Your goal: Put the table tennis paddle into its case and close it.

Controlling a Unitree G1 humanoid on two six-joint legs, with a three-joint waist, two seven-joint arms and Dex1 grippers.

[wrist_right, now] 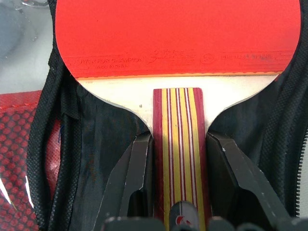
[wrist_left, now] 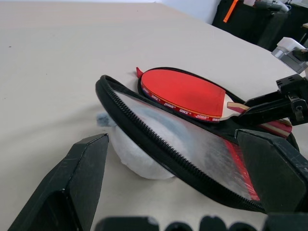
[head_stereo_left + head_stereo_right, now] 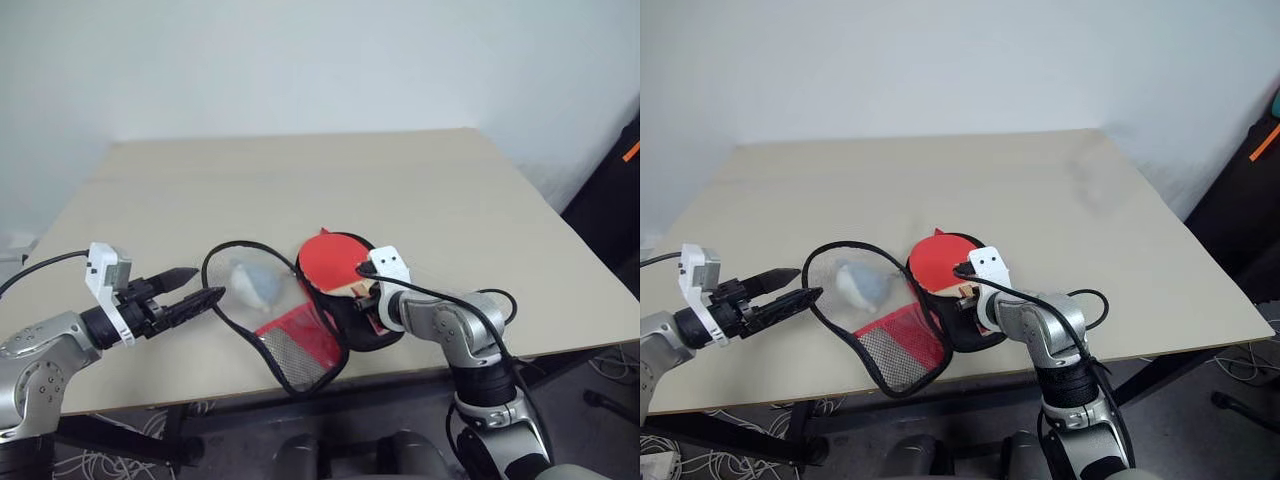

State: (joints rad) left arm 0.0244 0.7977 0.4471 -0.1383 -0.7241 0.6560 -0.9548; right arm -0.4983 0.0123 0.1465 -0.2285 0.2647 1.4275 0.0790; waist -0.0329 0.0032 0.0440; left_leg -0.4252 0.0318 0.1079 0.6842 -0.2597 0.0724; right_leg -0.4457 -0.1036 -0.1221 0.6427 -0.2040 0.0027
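Gripping the paddle (image 3: 334,262) by its handle, right tool (image 1: 179,180) holds it over the open case (image 3: 345,325), lower centre on the tabletop (image 3: 300,180), blade pointing up-left. Left tool (image 3: 190,288), wide open and empty, sits lower left, just beside the raised flap (image 2: 159,132).

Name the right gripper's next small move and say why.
Probably lower and release: the right gripper is shut on the table tennis paddle by its handle, over the open case. The lid flap still stands folded aside.

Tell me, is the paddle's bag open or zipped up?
Open. The case's front flap is folded out but raised, and the red paddle lies uncovered on its black half.
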